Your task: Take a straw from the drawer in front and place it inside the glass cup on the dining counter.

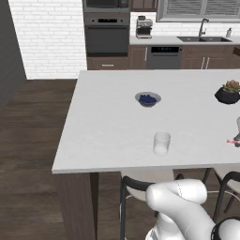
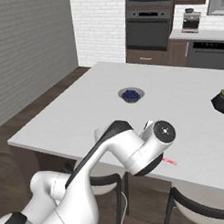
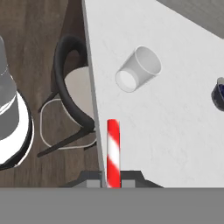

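The gripper is pinched shut on the straw, whose red-and-white striped length sticks out from between the two finger tips in the hand view. There the straw hangs over the near edge of the dining counter, its free end pointing toward the glass cup. The cup stands upright on the white top, well apart from the straw's tip and a little inward from the counter's edge.

In the left base view the glass cup sits near the front edge of the dining counter, and a short bit of the straw shows at the far right, above the counter and well to the right of the cup. A grey bowl of blue berries lies farther back from the cup, toward the middle of the counter, and a dark pot with a plant stands near the counter's right side.

In the right base view the arm's wrist hides the cup; the straw pokes out just below the wrist, over the counter's front edge. A dark-framed stool stands on the floor just beside that edge.
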You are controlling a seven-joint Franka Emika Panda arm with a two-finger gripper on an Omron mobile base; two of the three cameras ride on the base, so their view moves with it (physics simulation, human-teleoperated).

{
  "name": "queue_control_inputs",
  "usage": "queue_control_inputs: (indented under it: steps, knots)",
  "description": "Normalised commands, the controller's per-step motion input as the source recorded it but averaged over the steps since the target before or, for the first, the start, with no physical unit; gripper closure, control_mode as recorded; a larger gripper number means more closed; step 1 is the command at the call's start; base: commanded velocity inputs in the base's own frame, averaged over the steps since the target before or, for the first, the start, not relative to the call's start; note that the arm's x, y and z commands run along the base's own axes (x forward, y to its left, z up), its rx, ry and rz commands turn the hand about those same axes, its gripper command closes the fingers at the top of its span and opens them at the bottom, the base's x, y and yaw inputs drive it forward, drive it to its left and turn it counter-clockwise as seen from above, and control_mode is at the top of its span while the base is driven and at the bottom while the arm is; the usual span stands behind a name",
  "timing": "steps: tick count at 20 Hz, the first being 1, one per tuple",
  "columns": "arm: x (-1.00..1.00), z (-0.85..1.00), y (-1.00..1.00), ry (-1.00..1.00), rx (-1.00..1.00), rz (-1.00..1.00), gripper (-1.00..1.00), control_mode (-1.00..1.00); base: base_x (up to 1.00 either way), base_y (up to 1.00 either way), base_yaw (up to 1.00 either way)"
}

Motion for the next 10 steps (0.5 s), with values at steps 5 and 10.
queue_control_inputs:
  steps: [5, 10]
  knots:
    - [0.55, -0.09, 0.2, 0.01, 0.05, 0.27, 1.0, -1.0, 0.0, 0.0, 0.0]
    - [0.42, 0.0, 0.52, 0.0, 0.13, 0.22, 1.0, -1.0, 0.0, 0.0, 0.0]
